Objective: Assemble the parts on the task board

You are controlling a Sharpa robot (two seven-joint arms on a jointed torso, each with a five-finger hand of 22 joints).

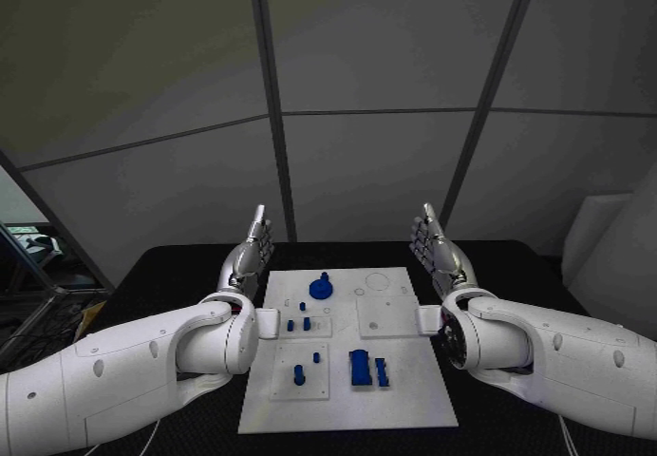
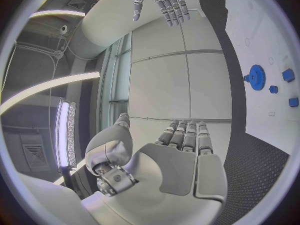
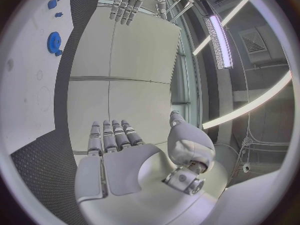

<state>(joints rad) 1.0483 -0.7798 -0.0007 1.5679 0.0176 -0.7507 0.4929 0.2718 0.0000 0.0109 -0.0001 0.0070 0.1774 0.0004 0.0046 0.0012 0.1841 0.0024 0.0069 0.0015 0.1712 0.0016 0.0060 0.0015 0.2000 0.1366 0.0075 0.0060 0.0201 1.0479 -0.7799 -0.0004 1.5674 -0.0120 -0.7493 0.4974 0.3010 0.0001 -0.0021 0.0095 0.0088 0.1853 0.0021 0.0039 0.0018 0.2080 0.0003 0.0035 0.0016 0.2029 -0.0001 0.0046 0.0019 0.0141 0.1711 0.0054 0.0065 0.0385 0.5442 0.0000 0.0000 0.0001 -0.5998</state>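
The task board (image 1: 397, 380) lies in the middle of the black bench (image 1: 178, 266). On it sit a blue gear (image 1: 321, 288) toward the far edge and blue parts (image 1: 362, 367) nearer the near edge. The left robot hand (image 1: 250, 249) and right robot hand (image 1: 436, 245) are raised beside the board, fingers straight, holding nothing.

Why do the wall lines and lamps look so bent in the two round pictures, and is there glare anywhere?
Both wrist views come through fisheye lenses, which bow straight edges. Left wrist view: bright lamp strips curve beside the left hand. Right wrist view: similar lamp glare beside the right hand. Head view: even, dim light, white board without glare.
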